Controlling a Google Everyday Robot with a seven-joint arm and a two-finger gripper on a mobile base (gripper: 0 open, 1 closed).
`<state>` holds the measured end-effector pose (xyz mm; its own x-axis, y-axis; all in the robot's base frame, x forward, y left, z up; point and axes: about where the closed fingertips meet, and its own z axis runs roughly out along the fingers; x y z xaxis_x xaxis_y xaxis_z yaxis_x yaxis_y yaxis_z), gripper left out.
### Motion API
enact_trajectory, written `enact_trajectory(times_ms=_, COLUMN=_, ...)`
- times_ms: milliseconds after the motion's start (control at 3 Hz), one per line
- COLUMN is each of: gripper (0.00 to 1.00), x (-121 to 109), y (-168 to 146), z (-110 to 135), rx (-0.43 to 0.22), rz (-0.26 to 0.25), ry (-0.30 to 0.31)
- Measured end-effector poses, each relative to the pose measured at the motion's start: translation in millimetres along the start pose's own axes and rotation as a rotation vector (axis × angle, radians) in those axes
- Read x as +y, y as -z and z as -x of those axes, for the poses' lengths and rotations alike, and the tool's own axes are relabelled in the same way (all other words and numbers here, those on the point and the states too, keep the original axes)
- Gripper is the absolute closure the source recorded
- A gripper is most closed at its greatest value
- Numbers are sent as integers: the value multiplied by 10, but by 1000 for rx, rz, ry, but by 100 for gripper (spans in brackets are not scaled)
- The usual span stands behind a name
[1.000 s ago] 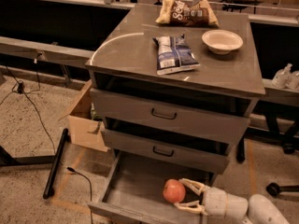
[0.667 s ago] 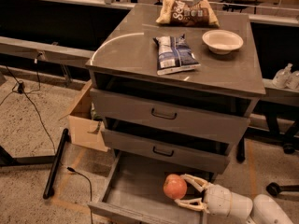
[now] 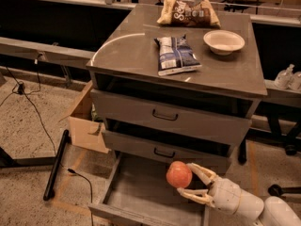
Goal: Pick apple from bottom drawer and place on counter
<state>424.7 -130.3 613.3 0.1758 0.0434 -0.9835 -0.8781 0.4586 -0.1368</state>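
The gripper (image 3: 186,180) reaches in from the near right, its two fingers (image 3: 202,172) clasped around the apple (image 3: 178,174). The apple sits at their tips on the gripper's left side, over the right part of the open bottom drawer (image 3: 136,194).

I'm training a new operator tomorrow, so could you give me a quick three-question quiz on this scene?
1. True or false: the gripper holds the apple between its fingers, over the open bottom drawer.
2. Which of these sits on the counter? A) a mug B) a cream bowl C) a banana
3. Fill in: the counter also carries ___ snack bags.

Key: 1 true; 2 B; 3 two.
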Motion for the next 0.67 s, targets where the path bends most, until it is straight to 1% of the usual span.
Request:
enact_trajectory(times_ms=333, gripper=100, x=-129, y=-85, z=351, rx=-40, rz=-50, ry=-7)
enact_trajectory(times_ms=667, gripper=100, x=-218, y=-190, z=663, rx=-62, rz=-67, ry=20)
